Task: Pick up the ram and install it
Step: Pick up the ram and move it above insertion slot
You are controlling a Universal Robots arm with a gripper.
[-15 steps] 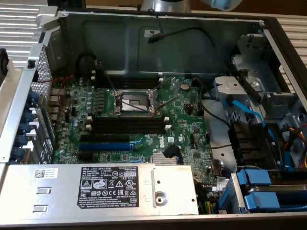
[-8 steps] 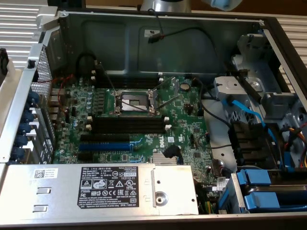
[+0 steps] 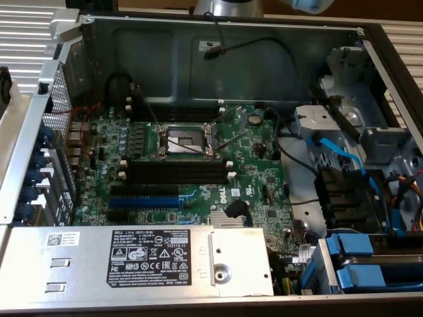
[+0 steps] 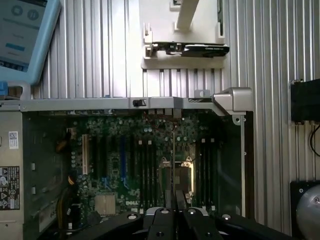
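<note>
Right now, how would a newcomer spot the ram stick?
Find the open computer case on the ribbed metal table. Just outside its rim sits a white holder. The ram is the long, thin dark stick lying across it, the only dark piece on that pale holder.

In the exterior view, the black label (image 3: 149,254) at lower centre carries print too small to read. The blue drive caddies (image 3: 370,264) at lower right run off the frame's edge, and at the top edge a silvery part of the arm (image 3: 225,6) is cut off. In the wrist view the ram (image 4: 192,49) lies edge-on, so its chips cannot be made out. The tablet (image 4: 22,35) and the gripper (image 4: 176,194) are cropped by the picture's edges.
</note>
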